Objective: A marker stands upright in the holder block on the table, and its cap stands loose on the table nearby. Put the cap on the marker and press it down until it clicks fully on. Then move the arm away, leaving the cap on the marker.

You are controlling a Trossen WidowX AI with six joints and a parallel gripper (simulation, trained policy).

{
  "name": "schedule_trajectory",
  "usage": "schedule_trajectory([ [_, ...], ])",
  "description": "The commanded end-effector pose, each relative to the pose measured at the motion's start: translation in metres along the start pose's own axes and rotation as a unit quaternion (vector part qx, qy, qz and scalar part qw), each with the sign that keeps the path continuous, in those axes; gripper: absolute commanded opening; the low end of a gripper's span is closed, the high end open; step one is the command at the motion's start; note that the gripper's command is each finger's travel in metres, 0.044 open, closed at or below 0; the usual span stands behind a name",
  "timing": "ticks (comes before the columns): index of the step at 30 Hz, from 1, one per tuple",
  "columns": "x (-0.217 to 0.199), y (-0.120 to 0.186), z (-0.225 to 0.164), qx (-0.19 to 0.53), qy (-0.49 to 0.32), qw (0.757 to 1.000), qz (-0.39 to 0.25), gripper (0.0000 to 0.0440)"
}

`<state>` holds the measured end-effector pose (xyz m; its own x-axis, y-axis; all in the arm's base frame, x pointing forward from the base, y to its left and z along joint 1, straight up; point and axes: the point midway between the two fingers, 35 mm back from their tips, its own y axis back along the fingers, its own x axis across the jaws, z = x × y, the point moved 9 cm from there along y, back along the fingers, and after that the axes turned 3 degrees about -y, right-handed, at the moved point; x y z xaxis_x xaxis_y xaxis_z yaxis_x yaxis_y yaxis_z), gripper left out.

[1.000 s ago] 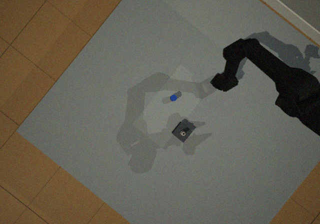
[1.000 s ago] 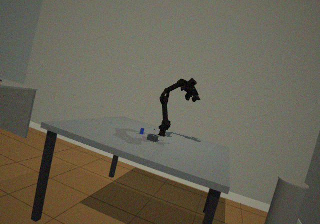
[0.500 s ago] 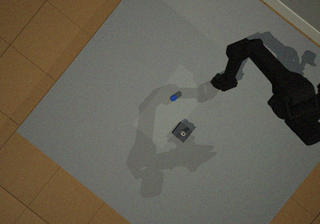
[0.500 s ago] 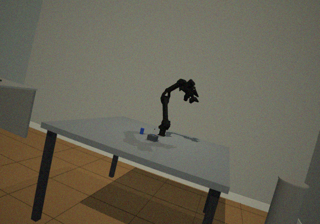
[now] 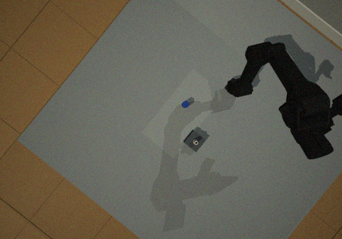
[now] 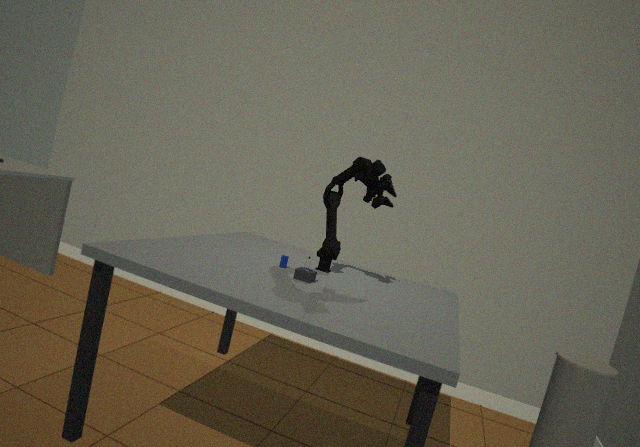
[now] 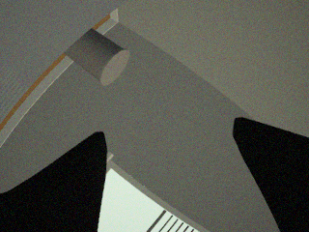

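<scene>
"What did the top view give you?"

"The blue cap point(image 5: 185, 103) point(image 6: 283, 261) stood on the surface point(image 5: 110, 92) point(image 6: 248, 271), apart from the dark holder block point(image 5: 190, 140) point(image 6: 304, 275). I saw the marker point(image 5: 195, 141) point(image 6: 309, 262) end-on, its pale tip ringed, uncapped."

"And the exterior?"

"That showed height: the marker upright in the block, and the hand point(image 6: 392, 200) point(image 7: 172, 133) well above the surface. From the top, the arm point(image 5: 286, 70) point(image 6: 331, 220) ran off the right edge, so its hand was partly out of frame."

"Was it grasping anything?"

"No, released. The wrist view showed two black fingers well apart with nothing between them, and a grey cylinder point(image 7: 97, 55) beyond, which the top view lacked."
</scene>
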<state>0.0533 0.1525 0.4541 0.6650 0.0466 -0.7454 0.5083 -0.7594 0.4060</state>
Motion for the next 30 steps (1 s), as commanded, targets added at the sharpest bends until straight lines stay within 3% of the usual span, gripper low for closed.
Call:
schedule_trajectory([
  [1, 0.007, 0.003, -0.002, 0.004, -0.021, 1.000, 0.015, 0.0325],
  [30, 0.049, 0.036, -0.014, 0.093, -0.103, 0.984, 0.109, 0.0322],
])
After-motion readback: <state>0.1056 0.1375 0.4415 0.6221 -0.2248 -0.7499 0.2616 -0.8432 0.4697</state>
